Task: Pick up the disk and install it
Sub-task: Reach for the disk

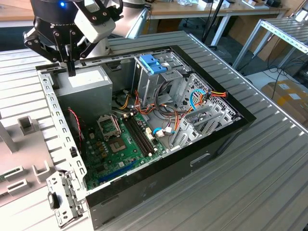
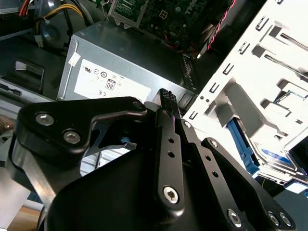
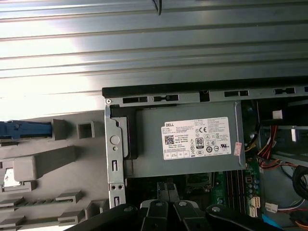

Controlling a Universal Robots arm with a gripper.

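The disk [image 3: 24,129] lies on a grey fixture beside the open computer case, its blue rail and end tab showing. In the second wrist view the disk [image 2: 272,155] shows a silvery body with a blue rail along one side, resting in the pale fixture. My gripper [image 1: 71,71] hangs above the corner of the grey power supply [image 1: 89,82], at the back of the case on the exterior view's left. Its black fingers are shut together with nothing between them, and their tips [image 2: 165,94] point at the power supply's edge. The gripper [image 3: 167,186] is some way from the disk.
The open case [image 1: 216,139] holds a green motherboard [image 1: 120,144], bundled cables, metal drive cages [image 1: 202,115] and a pale-blue ridged latch [image 1: 153,62]. The grey fixture [image 1: 24,144] stands at the exterior view's left. A ribbed metal table [image 1: 269,183] surrounds the case.
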